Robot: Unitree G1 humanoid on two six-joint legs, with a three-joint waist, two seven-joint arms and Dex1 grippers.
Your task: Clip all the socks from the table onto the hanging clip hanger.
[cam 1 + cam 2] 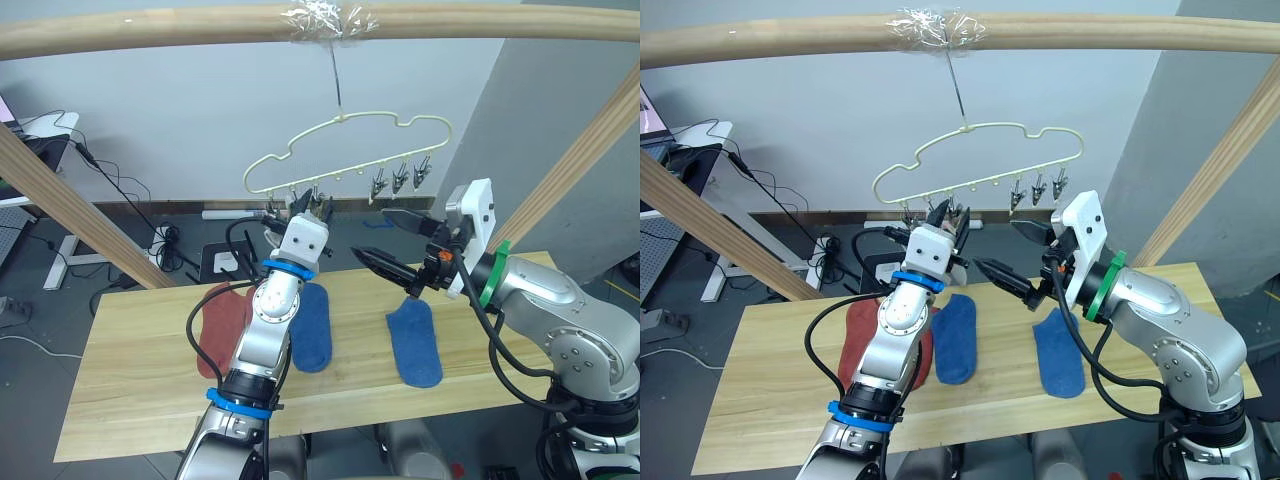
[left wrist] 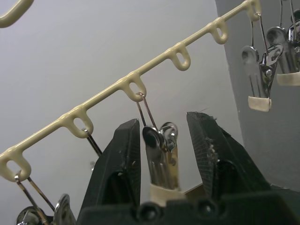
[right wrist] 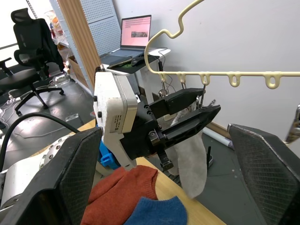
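Your left end effector (image 2: 164,154) spread astride one hanging clip (image 2: 159,154) | clip hanger (image 1: 350,150) directly above | right end effector (image 1: 390,245) spread, empty, beside | socks (image 1: 415,340) on table (image 1: 130,380).

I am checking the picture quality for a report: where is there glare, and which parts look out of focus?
Left eye view: bright glare on the clear tape wrapped around the beam. Left wrist view: small shine on the metal clip between the left claw fingers, which look sharp. Right wrist view: the right claw's own fingers are near and soft, the laptop screen glows.
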